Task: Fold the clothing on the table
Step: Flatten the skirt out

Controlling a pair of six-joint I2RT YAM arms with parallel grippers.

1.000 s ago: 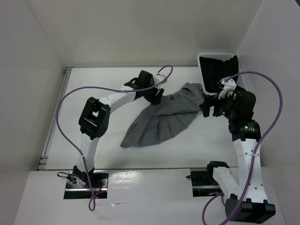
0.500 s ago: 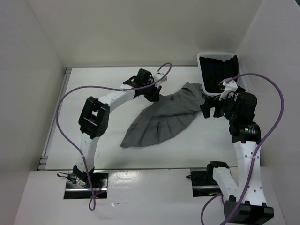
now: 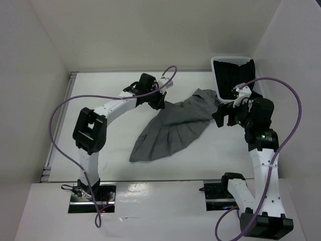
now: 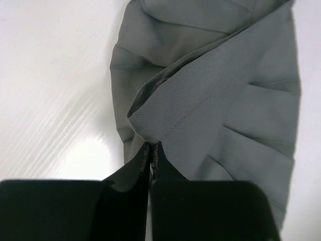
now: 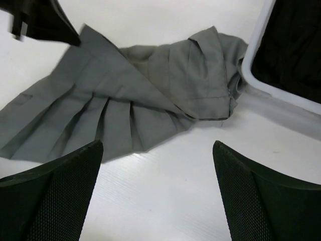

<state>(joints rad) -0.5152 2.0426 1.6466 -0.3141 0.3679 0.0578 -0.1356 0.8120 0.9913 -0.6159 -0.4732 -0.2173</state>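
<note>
The clothing (image 3: 175,128), a grey pleated skirt, lies spread on the white table (image 3: 100,145), running from near left to far right. My left gripper (image 3: 159,102) is at the skirt's far left edge. In the left wrist view it (image 4: 152,146) is shut, with a raised corner of the skirt (image 4: 225,100) pinched between its tips. My right gripper (image 3: 219,114) hovers by the skirt's right end. In the right wrist view it (image 5: 156,145) stands wide open over bare table, just short of the skirt (image 5: 125,100) and its waistband end (image 5: 210,75).
A white mesh basket (image 3: 230,61) stands at the far right, holding a black cloth (image 3: 233,80). Its rim (image 5: 261,55) lies close to the skirt's waistband, and the black cloth (image 5: 296,45) shows inside it. White walls enclose the table on three sides.
My left gripper has closed on the skirt's far edge and drawn back to the left, its elbow swinging left. The skirt's edge followed it slightly. The right arm has barely moved.
</note>
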